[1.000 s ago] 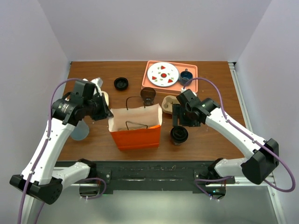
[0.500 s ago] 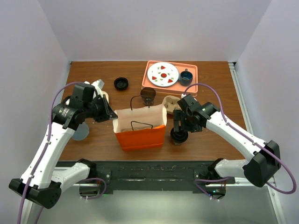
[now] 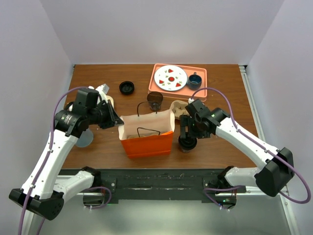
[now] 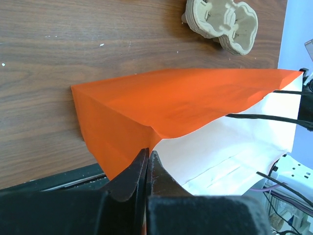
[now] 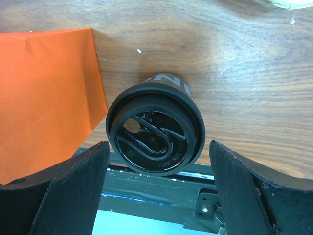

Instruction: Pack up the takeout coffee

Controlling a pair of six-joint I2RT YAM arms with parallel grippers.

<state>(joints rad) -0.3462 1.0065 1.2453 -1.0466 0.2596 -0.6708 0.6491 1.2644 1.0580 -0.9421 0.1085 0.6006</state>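
The right arm has dropped only a little since a second ago: the right gripper (image 3: 188, 133) was already hanging, and still hangs, directly over the takeout coffee (image 3: 188, 143). Its jaws have been widening on the way down. In the right wrist view the right gripper (image 5: 156, 164) stands spread, one finger on each side of the black lid, with a gap on both sides and nothing gripped. The takeout coffee (image 5: 155, 128) stands upright on the counter (image 3: 225, 93), just beside the right wall of the orange paper bag (image 3: 146, 142) and outside it.

The bag has shifted too. It has slid a little to the right and closer to the cup, and its mouth gapes upward. The left gripper (image 3: 116, 122) has it by the left rim. In the left wrist view the left gripper (image 4: 146, 161) is pressed together on the folded edge of the orange paper bag (image 4: 171, 103).

To my eye the setup is finished, with the bag held open and the cup bracketed. What is left is closing on the cup, lifting it and lowering it into the bag. None of that has begun.
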